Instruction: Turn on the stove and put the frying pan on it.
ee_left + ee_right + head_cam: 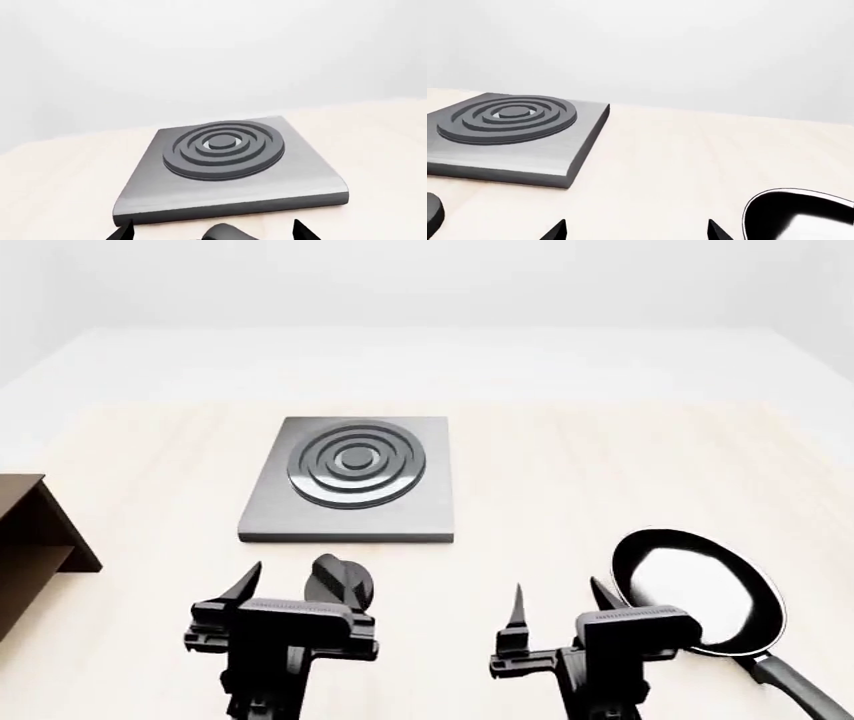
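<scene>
A pale wooden table [561, 470] is seen from the head camera. The stove [354, 490], a flat grey slab with dark raised rings, lies flat near the middle of the table. Its separate black knob [336, 583] sits just in front of the slab's near edge, apart from it.

The left gripper [287, 585] is held with its jaws spread and empty; the knob appears to lie between or just beside its fingertips, though contact cannot be judged from these views. The right gripper [554, 602] is likewise spread and holds nothing.

The frying pan [697, 588] rests upright on the table just to the right of the right gripper, well apart from the stove, its long handle [798, 689] running toward the near right corner.

The pan is judged rigid and fairly light, with a smooth, glossy inside that would likely slip under the fingers; the handle is the surest place to be grasped. The knob is judged stiff and small, best pinched across its raised ridge.
</scene>
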You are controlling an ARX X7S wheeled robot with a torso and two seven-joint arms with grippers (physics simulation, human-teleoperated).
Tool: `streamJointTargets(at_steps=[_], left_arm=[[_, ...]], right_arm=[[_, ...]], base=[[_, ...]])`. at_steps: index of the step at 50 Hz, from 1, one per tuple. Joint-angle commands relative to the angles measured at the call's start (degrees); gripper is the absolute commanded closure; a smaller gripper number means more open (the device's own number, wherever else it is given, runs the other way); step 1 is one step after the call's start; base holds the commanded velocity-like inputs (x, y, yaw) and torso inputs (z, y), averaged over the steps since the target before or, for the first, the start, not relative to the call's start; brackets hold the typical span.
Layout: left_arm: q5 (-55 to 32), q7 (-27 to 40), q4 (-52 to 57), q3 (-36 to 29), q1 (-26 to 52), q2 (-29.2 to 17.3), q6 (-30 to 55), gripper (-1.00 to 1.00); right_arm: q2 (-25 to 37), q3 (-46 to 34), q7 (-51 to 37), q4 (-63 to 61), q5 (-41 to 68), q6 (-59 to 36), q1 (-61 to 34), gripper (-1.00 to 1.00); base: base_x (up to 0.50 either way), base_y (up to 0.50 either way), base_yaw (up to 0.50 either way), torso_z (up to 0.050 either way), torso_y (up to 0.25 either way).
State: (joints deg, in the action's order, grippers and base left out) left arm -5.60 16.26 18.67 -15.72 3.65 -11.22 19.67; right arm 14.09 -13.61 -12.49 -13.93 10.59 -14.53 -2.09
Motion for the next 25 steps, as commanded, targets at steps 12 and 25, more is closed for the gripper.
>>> streamJointTargets(at_steps=[12, 25], left_arm=[[-1.5, 0.0, 5.3, 6.2, -1.4, -1.8, 2.7, -1.0], [-2.7, -0.2, 4.7, 7.1, -2.7, -2.5, 1.0, -1.0]], right_arm=[[7.0, -0.7, 0.6, -17.6, 0.4, -30.3, -9.0, -1.0], [19.7, -8.8, 5.0, -29.1, -0.6, -53.7, -18.0, -1.0]], base=[[0.0, 0.0, 0.0, 0.0, 0.0], [0.0, 0.0, 0.0, 0.0, 0.0]])
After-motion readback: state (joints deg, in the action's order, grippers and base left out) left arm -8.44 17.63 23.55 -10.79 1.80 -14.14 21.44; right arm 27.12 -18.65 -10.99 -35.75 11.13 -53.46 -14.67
